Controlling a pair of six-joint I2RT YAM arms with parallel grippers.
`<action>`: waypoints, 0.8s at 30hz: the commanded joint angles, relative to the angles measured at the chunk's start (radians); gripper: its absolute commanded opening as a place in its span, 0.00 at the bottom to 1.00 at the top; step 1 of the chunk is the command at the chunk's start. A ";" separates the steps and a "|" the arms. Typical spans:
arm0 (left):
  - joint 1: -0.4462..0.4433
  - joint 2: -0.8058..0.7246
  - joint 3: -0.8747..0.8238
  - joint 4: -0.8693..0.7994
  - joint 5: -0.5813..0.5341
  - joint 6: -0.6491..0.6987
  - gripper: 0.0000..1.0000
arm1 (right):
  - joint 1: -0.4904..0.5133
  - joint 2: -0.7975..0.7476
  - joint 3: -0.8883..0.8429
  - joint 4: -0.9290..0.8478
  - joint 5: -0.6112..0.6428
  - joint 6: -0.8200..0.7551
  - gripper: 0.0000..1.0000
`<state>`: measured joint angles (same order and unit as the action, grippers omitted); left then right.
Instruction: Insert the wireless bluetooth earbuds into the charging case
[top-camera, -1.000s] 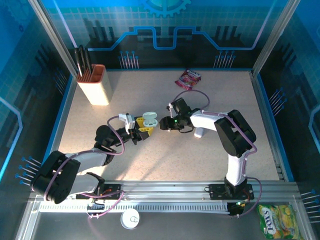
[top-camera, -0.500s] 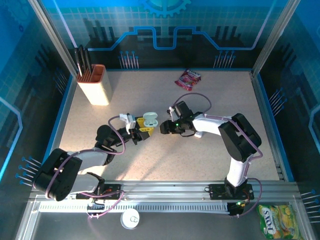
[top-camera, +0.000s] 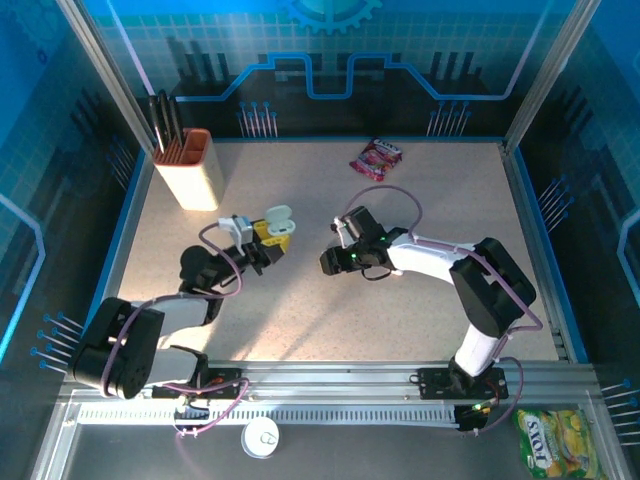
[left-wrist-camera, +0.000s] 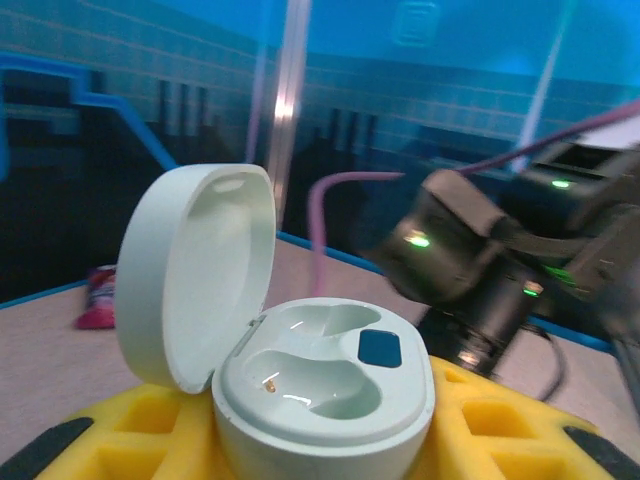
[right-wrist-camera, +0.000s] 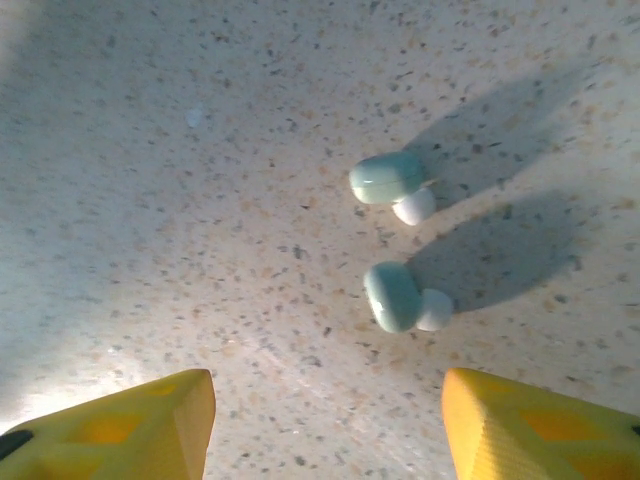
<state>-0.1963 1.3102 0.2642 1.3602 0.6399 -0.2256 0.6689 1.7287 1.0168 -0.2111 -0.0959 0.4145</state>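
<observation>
Holding the charging case (left-wrist-camera: 325, 385) w/ lid up, the left gripper (top-camera: 268, 238) is clamped on it so the cups face up. Right gripper (right-wrist-camera: 325, 420) hangs over 2 earbuds (right-wrist-camera: 388, 180) on the table (right-wrist-camera: 150, 200), jaws apart, prob. to grab one.

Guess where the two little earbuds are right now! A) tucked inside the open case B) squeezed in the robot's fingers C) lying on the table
C: both earbuds lie on the speckled table in front of the open right gripper, and the charging case has empty wells.
</observation>
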 joint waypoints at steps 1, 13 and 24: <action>0.075 -0.002 -0.015 0.042 -0.036 -0.063 0.40 | 0.075 0.022 0.105 -0.169 0.235 -0.175 0.63; 0.259 -0.064 -0.021 0.042 -0.019 -0.143 0.40 | 0.271 0.310 0.464 -0.539 0.745 -0.305 0.47; 0.262 -0.065 -0.021 0.042 0.000 -0.148 0.40 | 0.271 0.386 0.554 -0.595 0.751 -0.316 0.37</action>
<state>0.0544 1.2663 0.2581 1.3605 0.6155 -0.3656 0.9413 2.0914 1.5398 -0.7609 0.6266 0.1093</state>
